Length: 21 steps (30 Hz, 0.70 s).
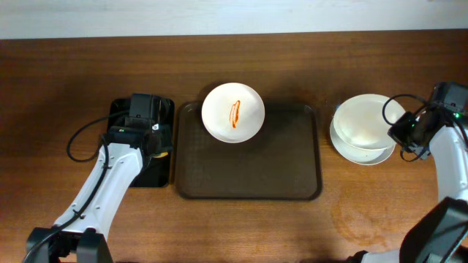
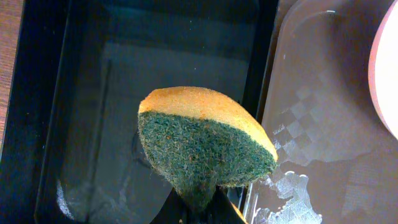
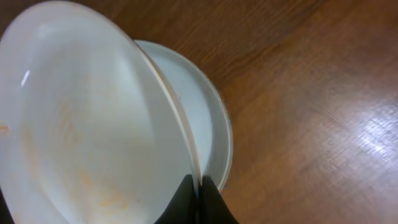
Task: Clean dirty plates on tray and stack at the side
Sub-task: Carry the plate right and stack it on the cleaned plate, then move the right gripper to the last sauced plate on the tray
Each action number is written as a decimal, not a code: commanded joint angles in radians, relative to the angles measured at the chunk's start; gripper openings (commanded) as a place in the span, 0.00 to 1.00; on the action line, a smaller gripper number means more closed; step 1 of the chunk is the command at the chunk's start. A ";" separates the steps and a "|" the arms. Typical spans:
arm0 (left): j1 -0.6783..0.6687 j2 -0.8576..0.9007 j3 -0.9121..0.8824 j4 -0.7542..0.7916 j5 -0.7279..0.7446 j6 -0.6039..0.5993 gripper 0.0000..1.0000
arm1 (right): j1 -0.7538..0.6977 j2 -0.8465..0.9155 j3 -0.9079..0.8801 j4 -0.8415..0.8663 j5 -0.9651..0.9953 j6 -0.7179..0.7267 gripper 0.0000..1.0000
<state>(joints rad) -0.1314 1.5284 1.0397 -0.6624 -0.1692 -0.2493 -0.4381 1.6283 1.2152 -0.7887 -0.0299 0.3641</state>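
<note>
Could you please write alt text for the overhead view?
A large brown tray on a wooden table carries one white plate with a red sauce streak. At right, the right hand pinches a tilted plate over a second plate; at left, the left hand holds a sponge above a black tray.

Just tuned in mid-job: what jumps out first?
The streaked plate sits at the back edge of the brown tray, red smear unwiped. Beside the tray, the right gripper pinches a wiped plate tilted over the bottom plate; the left gripper holds a sponge above the black tray.
</note>
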 commanded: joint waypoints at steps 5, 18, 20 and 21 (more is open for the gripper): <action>0.003 -0.019 -0.005 0.002 -0.003 0.016 0.00 | 0.087 0.007 0.018 0.032 -0.280 -0.151 0.47; 0.003 -0.019 -0.005 -0.005 0.057 0.016 0.00 | 0.314 0.132 0.018 0.458 -0.127 -0.090 0.16; 0.003 -0.019 -0.005 -0.005 0.057 0.016 0.00 | 0.314 0.193 0.018 0.481 -0.129 -0.090 0.17; 0.003 -0.019 -0.005 -0.005 0.057 0.016 0.00 | 0.314 0.212 0.018 0.486 -0.101 -0.090 0.17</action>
<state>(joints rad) -0.1314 1.5284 1.0389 -0.6693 -0.1268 -0.2493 -0.1272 1.8046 1.2232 -0.3134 -0.1505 0.2653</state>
